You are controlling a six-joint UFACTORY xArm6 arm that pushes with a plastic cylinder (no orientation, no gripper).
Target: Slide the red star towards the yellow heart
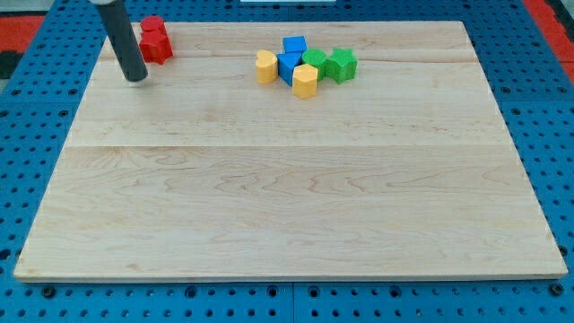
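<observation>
Near the board's (296, 224) top-left corner, my tip (136, 78) rests on the wood just to the view's left of and slightly below two red blocks (154, 39), close beside them though contact is unclear. The reds sit pressed together, and the one lower in the view is the star. There is no pincer here, only the dark rod, so nothing to open or close. Well apart, toward the middle of the top edge, sits a tight cluster: a yellow block (265, 66) at its left, another yellow block (306, 81) at its bottom, two blue blocks (292, 55) between them, and two green blocks (331, 64) at the right. Which yellow one is the heart is unclear.
</observation>
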